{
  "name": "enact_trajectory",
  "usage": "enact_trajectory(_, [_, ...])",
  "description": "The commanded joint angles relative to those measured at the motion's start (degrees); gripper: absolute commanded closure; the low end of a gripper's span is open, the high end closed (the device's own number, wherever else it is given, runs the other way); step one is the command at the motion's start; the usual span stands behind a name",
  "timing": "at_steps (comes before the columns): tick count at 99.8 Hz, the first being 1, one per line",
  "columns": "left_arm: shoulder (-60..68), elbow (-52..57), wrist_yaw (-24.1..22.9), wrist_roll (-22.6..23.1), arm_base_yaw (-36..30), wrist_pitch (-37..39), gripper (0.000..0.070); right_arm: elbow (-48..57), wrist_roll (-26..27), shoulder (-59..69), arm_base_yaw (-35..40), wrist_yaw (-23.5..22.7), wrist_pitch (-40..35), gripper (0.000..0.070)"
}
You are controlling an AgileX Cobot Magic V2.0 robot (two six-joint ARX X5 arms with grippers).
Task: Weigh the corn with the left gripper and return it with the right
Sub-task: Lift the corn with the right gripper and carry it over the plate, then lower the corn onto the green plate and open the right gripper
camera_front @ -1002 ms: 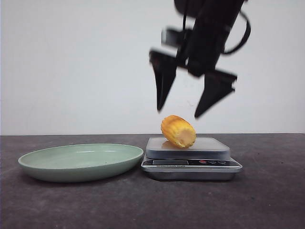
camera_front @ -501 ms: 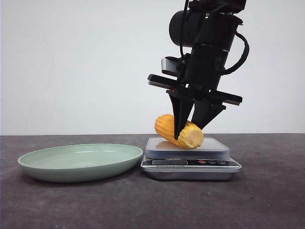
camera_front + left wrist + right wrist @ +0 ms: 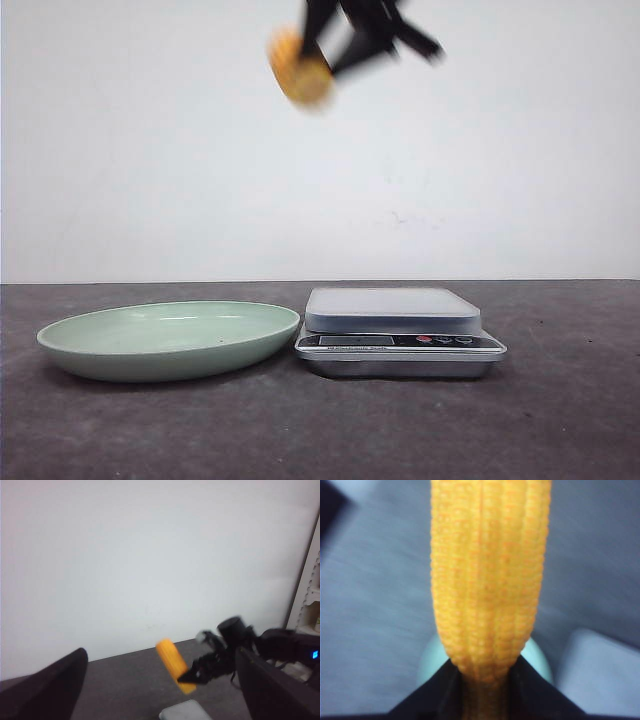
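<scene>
The corn is a yellow-orange cob piece held high in the air, blurred, near the top of the front view, above the gap between plate and scale. My right gripper is shut on the corn. In the right wrist view the corn stands out between the black jaws of the right gripper. The left wrist view shows the corn in the right gripper over the table. My left gripper is open and empty, its fingers far apart; it is out of the front view.
A silver digital scale sits on the dark table at centre, its platform bare. A shallow pale green plate lies to its left. Both show under the corn in the right wrist view: plate, scale. A white shelf stands at the side.
The right gripper came down, closed on the corn on the scale, then lifted it fast up and to the left. The scale's platform is now bare.
</scene>
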Motion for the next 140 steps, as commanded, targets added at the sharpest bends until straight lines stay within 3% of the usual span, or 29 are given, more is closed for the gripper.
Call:
enact_trajectory(1, [0.3, 0.9, -1.3, 1.4, -0.4, -2.6, 0.0149, 3.8, 0.9, 1.1, 2.1, -0.2, 0.3, 0.0700])
enact_trajectory(20, [0.3, -0.3, -3.5, 2.0, -0.4, -2.6, 0.0149, 6.5, 1.3, 2.2, 7.0, 1.0, 1.0, 0.0700])
enact_trajectory(40, [0.3, -1.5, -4.0, 2.0, -0.4, -2.6, 0.0149, 6.5, 2.7, 7.0, 8.2, 0.7, -3.9, 0.0700])
enact_trajectory(86, [0.3, -1.8, -3.9, 1.6, -0.4, -2.6, 0.0149, 6.5, 9.1, 26.7, 8.3, -7.4, -8.5, 0.0700])
enact_trajectory(105, [0.2, -1.8, -3.9, 0.7, -0.4, -2.6, 0.0149, 6.5, 10.6, 28.4, 8.3, -7.1, -8.8, 0.0694])
enact_trajectory(111, [0.2, -1.8, -3.9, 0.5, -0.4, -2.6, 0.0149, 6.5, 10.6, 28.4, 8.2, -7.1, -8.8, 0.0603])
enact_trajectory(120, [0.2, -1.8, -3.9, 0.5, -0.4, -2.6, 0.0149, 6.5, 10.5, 28.4, 8.1, -7.1, -8.8, 0.0278])
enact_trajectory(127, [0.2, -1.8, -3.9, 0.5, -0.4, -2.6, 0.0149, 6.5, 10.5, 28.4, 8.0, -7.1, -8.7, 0.0105])
enact_trajectory(132, [0.2, -1.8, -3.9, 0.5, -0.4, -2.6, 0.0149, 6.6, 10.5, 28.2, 7.9, -7.2, -8.5, 0.0047])
enact_trajectory(140, [0.2, -1.8, -4.0, 0.5, -0.4, -2.6, 0.0149, 7.1, 9.7, 27.8, 7.5, -7.6, -8.6, 0.0043])
